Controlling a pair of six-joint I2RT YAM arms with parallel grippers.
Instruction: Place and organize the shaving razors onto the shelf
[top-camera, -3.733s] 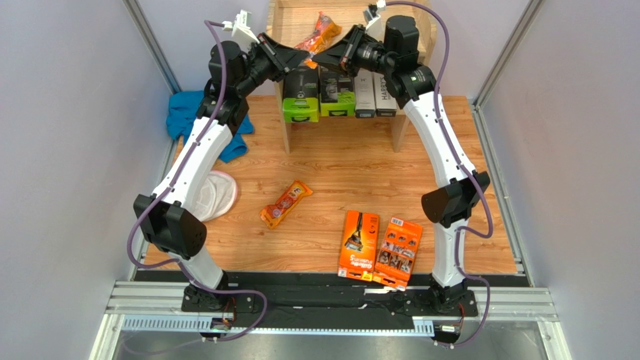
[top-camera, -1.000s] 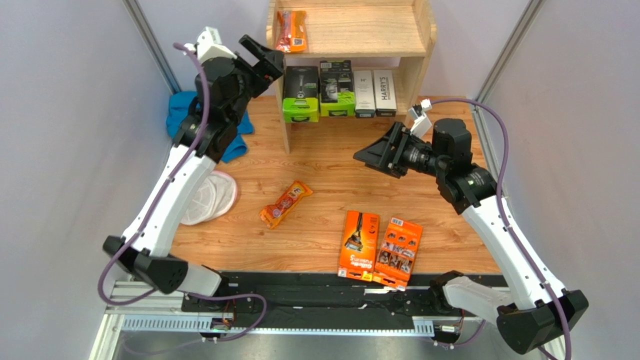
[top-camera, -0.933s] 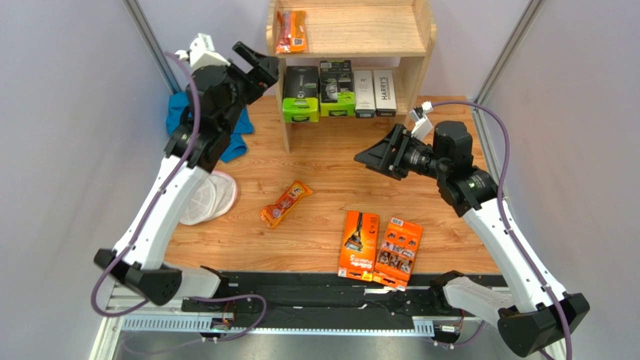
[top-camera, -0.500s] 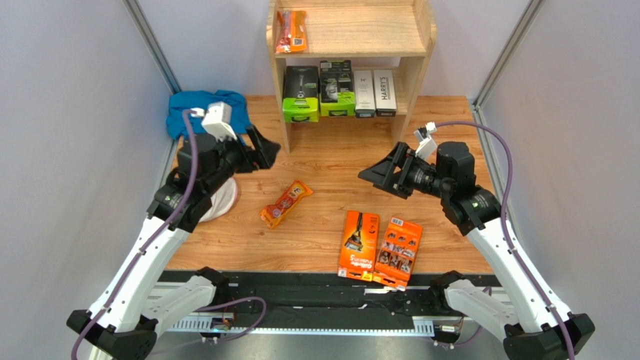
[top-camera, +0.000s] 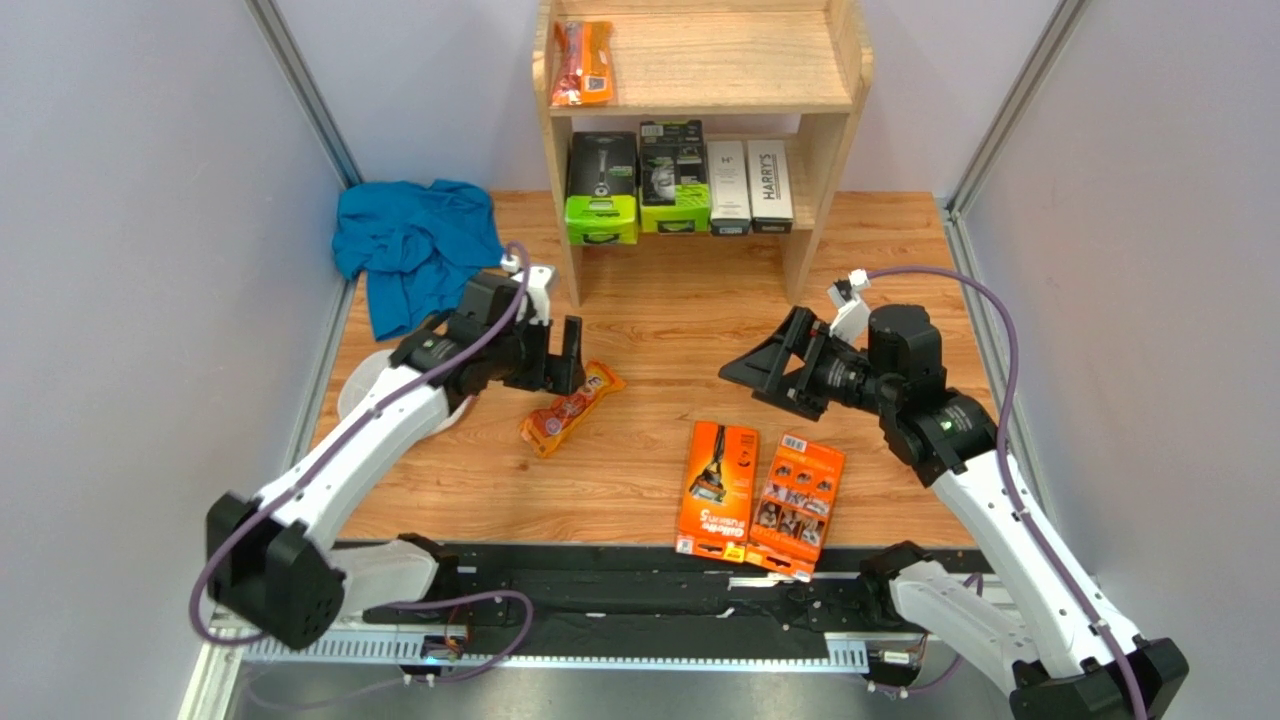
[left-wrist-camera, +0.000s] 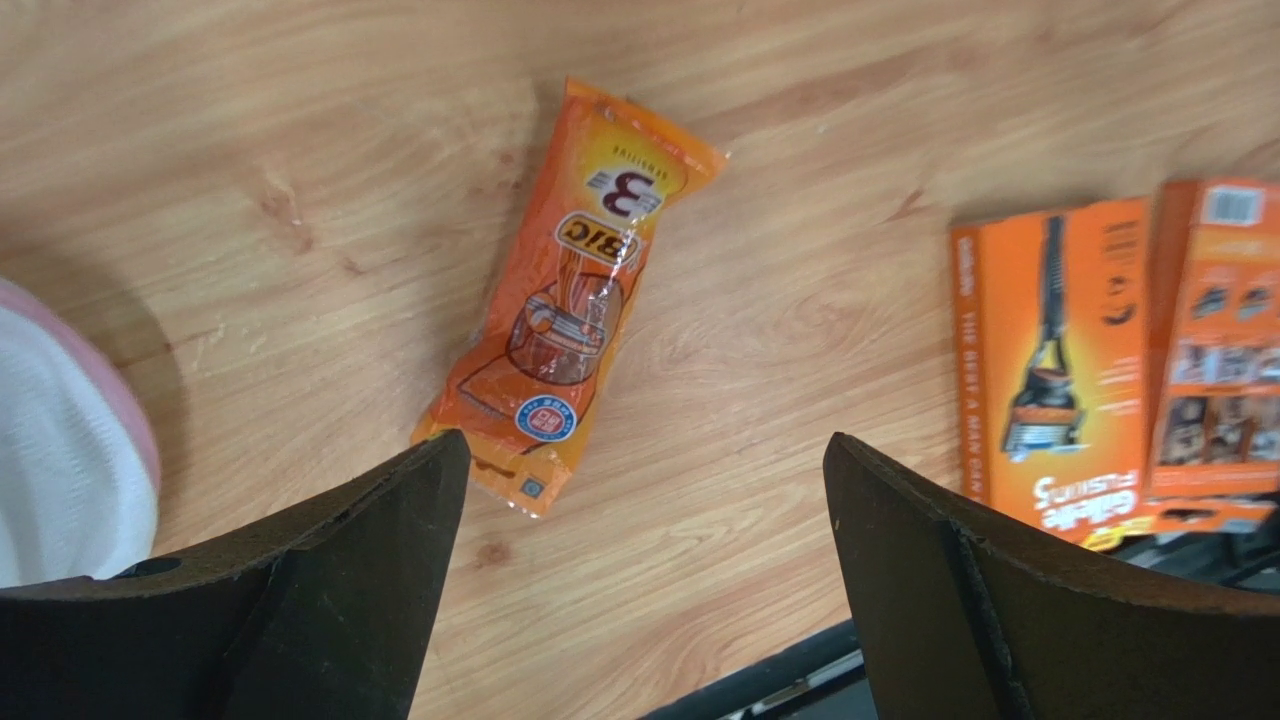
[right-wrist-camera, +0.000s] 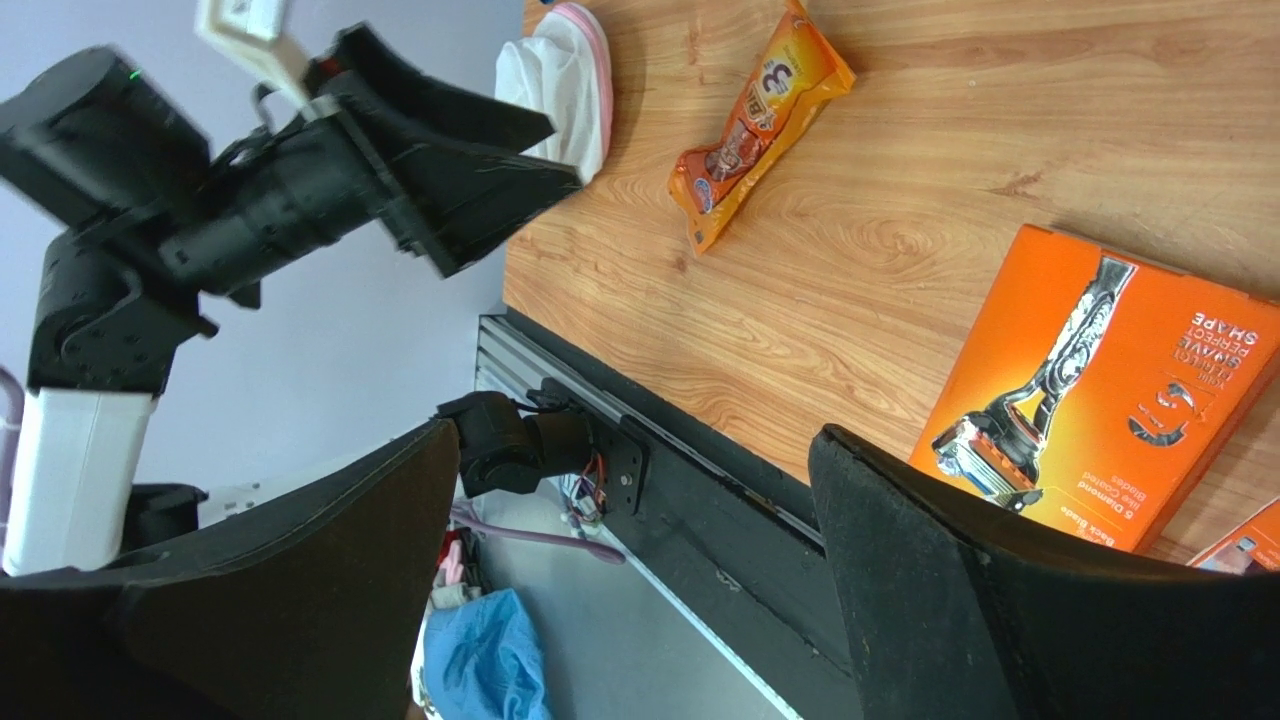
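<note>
My left arm reaches low across the light wooden tabletop. The left gripper hangs with fingers spread wide and empty, still well above the narrow orange blister pack lying flat there. My right arm bends in from the right, and the right gripper points left, its fingers also apart and empty. Two flat orange boxes lie side by side near the front edge. The pale wooden two-tier shelf stands at the far edge, with another orange blister pack on top and long white boxes below. Plain grey walls enclose the table.
</note>
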